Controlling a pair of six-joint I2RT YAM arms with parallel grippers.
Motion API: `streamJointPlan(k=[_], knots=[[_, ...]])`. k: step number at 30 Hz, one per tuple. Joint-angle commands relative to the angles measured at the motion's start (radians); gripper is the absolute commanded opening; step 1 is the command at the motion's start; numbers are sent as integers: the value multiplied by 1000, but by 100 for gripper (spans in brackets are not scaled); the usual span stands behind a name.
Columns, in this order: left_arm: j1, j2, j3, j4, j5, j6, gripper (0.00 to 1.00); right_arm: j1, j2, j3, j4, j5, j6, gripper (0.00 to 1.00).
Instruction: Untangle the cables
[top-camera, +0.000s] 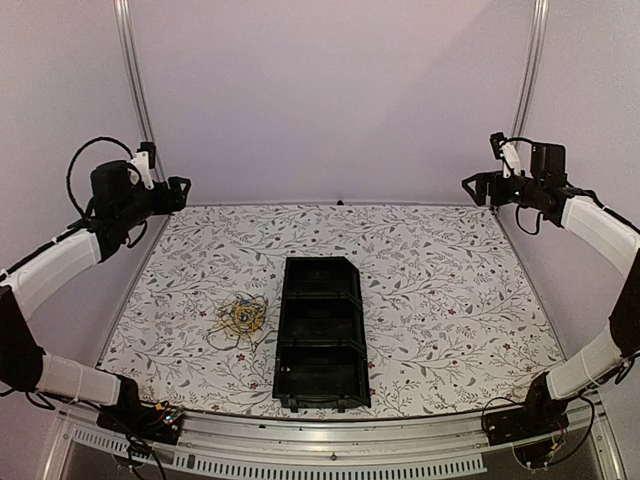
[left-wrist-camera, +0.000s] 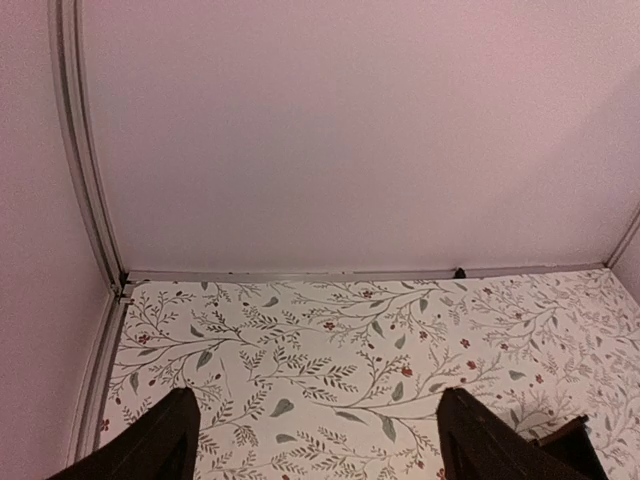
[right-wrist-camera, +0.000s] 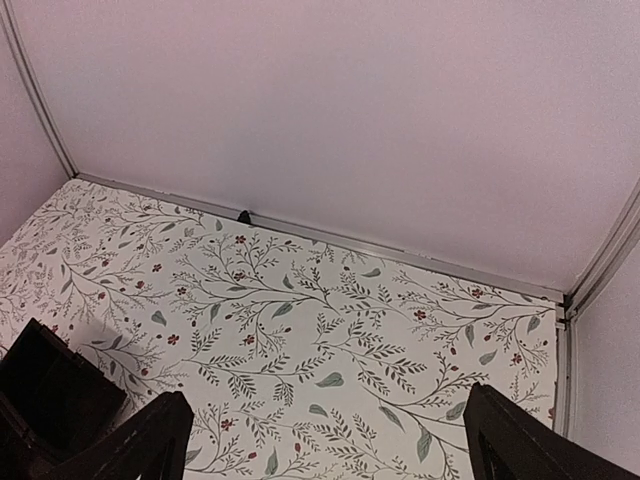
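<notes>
The cables (top-camera: 240, 319) lie in one small tangled bunch of yellow and dark thin wires on the flowered table, just left of the black tray (top-camera: 320, 334). My left gripper (top-camera: 181, 190) is held high at the far left, well away from the bunch. Its jaws are open with nothing between them (left-wrist-camera: 315, 440). My right gripper (top-camera: 470, 186) is raised at the far right, also open and empty (right-wrist-camera: 325, 440). Neither wrist view shows the cables.
The long black tray has three compartments and stands lengthwise at the table's middle. One end of it shows in the right wrist view (right-wrist-camera: 45, 395) and a corner in the left wrist view (left-wrist-camera: 575, 440). Walls and metal frame posts (top-camera: 133, 75) enclose the table.
</notes>
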Motion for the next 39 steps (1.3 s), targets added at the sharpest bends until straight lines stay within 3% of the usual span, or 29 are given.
streamJointPlan(k=[1, 5, 10, 16, 26, 32, 39], knots=[[-92, 14, 72, -146, 89, 28, 88, 7, -2, -42, 34, -63, 7, 99], [-213, 17, 74, -293, 62, 15, 91, 8, 31, -60, -21, -201, -134, 93], [-343, 104, 151, -590, -36, -23, 76, 57, 102, -47, -111, -266, -241, 83], [-428, 121, 112, -744, -1, -114, 59, 272, 78, -72, -166, -259, -380, 75], [-429, 158, 44, -862, -27, -158, 51, 571, 172, 125, -345, -288, -457, 56], [-393, 198, 50, -953, -37, -277, 40, 639, 219, 172, -401, -290, -445, 51], [-390, 69, -110, -957, -7, -494, 47, 648, 201, 160, -374, -314, -430, 52]])
